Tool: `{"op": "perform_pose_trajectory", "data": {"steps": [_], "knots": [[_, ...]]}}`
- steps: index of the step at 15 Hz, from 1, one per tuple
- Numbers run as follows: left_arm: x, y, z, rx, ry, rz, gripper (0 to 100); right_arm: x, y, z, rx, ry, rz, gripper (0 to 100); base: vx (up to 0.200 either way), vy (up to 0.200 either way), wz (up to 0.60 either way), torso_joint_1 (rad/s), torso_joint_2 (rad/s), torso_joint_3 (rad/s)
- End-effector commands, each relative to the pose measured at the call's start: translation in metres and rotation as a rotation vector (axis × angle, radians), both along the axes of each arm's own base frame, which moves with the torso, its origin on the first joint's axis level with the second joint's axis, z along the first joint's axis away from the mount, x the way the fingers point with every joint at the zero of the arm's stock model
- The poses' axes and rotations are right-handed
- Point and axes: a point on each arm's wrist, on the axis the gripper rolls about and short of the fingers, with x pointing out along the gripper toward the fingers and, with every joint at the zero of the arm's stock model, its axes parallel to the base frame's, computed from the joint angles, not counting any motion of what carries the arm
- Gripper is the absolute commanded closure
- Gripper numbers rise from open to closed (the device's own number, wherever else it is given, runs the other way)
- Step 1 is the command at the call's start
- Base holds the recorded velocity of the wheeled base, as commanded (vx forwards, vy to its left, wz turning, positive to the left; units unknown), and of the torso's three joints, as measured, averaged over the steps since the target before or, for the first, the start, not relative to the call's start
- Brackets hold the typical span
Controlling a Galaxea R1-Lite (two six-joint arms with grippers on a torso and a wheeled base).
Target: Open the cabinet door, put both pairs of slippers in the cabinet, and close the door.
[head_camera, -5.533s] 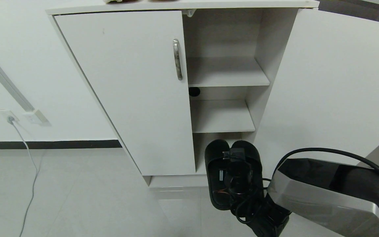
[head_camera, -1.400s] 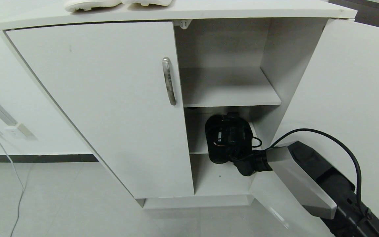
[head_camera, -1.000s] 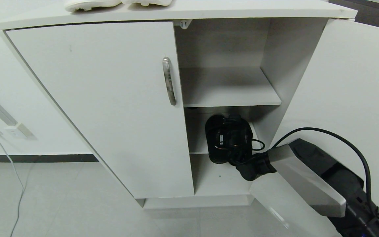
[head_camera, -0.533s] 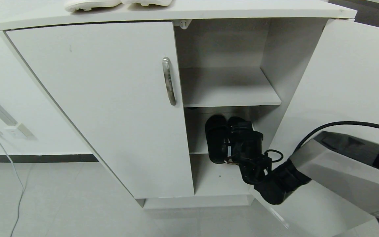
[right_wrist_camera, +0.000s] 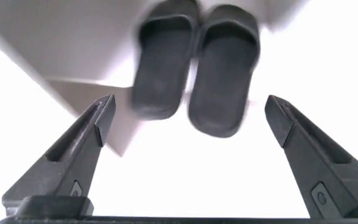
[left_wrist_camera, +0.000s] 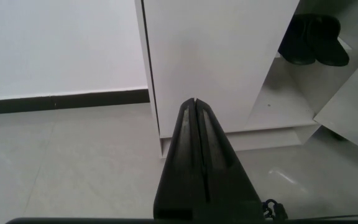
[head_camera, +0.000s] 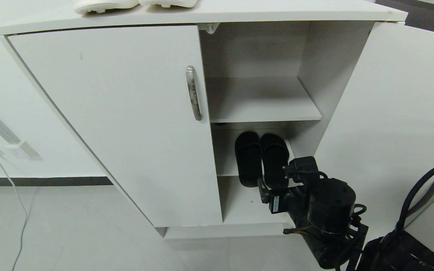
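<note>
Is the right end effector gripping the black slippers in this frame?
No, the right end effector is open, and the black slippers lie side by side on the middle shelf.

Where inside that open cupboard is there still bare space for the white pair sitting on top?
The upper shelf is bare from the shut left door to the right wall. The bottom shelf is bare too, but the open right gripper hangs before it. The middle shelf is crowded: black slippers fill most of it.
</note>
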Motion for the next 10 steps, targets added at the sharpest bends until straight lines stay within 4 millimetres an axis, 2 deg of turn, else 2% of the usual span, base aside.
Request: {"op": "perform_pose_trajectory", "data": {"steps": [1, 4, 10], "knots": [[0.0, 0.0, 0.0, 0.0, 0.0, 0.0, 100, -0.0073, -0.0002, 0.0038, 0.005, -0.004, 0.017, 0, 0.0, 0.0, 0.0, 0.0, 0.0, 0.0], [0.0, 0.0, 0.0, 0.0, 0.0, 0.0, 100, -0.0078, -0.0007, 0.003, 0.003, -0.002, 0.017, 0, 0.0, 0.0, 0.0, 0.0, 0.0, 0.0], [0.0, 0.0, 0.0, 0.0, 0.0, 0.0, 100, -0.0086, 0.0014, 0.0, -0.004, 0.004, 0.025, 0, -0.2, 0.0, 0.0, 0.002, 0.0, 0.003]]}}
